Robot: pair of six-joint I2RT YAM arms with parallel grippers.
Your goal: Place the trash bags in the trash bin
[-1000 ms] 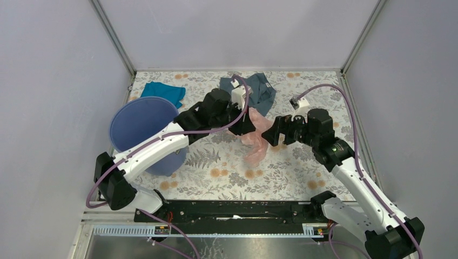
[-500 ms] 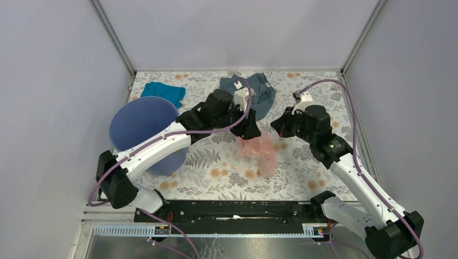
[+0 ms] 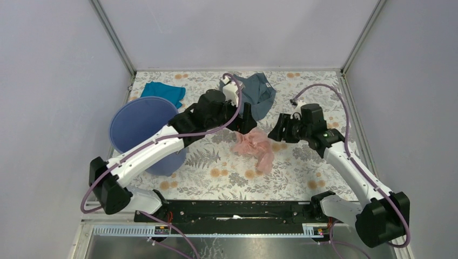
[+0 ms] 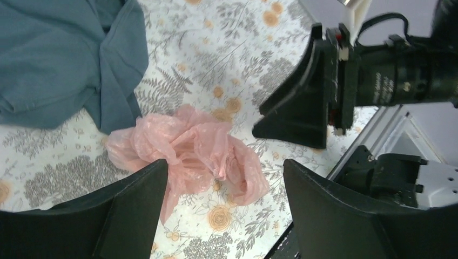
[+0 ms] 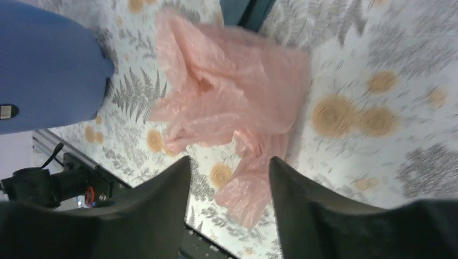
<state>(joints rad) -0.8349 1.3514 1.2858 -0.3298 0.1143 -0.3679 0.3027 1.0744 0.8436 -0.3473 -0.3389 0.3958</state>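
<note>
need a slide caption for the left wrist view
Left hand open over the crumpled pink trash bag on the floral table, grey-blue garment alongside, right hand facing.

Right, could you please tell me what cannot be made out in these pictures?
Trash bag: crumpled in every view, so its mouth cannot be found.
Trash bin: the left arm covers its near-right rim in the top view; the right wrist view's left edge cuts it off.
Grey-blue garment: partly under the left arm in the top view; cut by the left wrist view's top and left edges.
Right wrist view: blur smears the tablecloth print.
</note>
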